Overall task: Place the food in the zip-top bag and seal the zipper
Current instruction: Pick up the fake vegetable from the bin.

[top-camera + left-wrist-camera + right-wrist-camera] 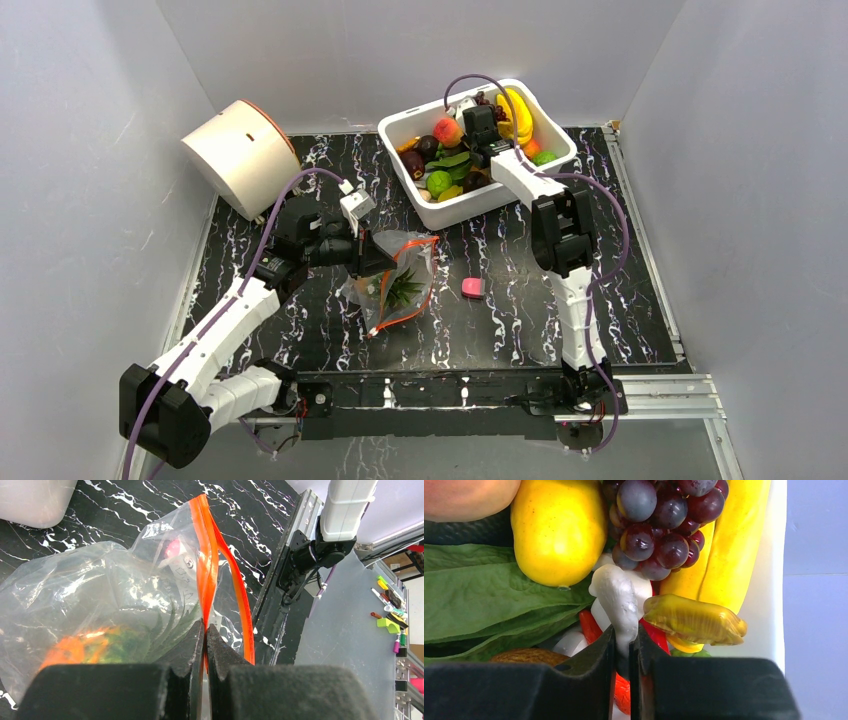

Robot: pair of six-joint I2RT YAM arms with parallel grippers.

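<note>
Two tight grips: left end effector point(205, 626) on zipper point(207, 555), right end effector point(623, 632) on white toy piece point(616, 597).

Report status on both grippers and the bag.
Left gripper shut on red-orange zipper of clear plastic bag; orange pineapple inside. Right gripper shut on grey-white toy piece in white bin.

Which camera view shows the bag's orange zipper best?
The left wrist view: the zipper is close and large, its two strips parted, one pinched in the left gripper. The top external view shows it only as a thin orange outline. The right wrist view shows only food in the white bin, no zipper.
</note>
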